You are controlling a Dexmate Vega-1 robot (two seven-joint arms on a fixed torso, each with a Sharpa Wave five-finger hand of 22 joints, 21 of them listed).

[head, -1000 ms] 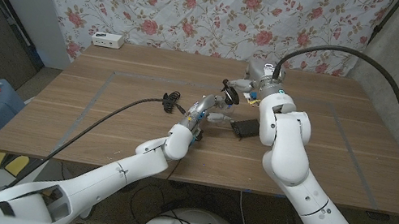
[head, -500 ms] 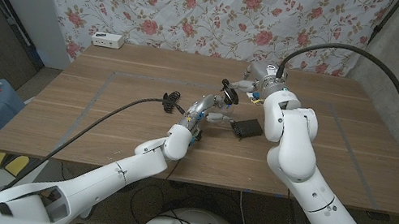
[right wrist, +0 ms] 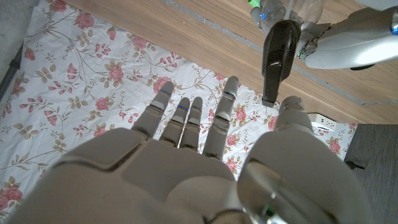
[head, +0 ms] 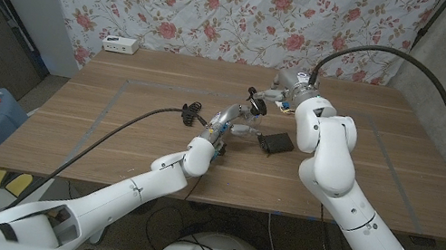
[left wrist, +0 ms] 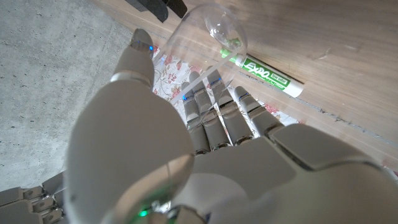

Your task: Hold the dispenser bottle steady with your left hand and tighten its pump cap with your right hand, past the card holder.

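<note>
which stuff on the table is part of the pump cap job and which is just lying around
In the job: dispenser bottle, pump cap, left hand, right hand.

Lying about: card holder, green marker, white power strip.

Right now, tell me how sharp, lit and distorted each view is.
Head view: even soft light, sharp, faint shadows on the table. Left wrist view: left hand close and soft, clear dispenser bottle carries glare, marker label readable. Right wrist view: right hand looms, stretched by the wide lens; black pump cap fairly sharp.
</note>
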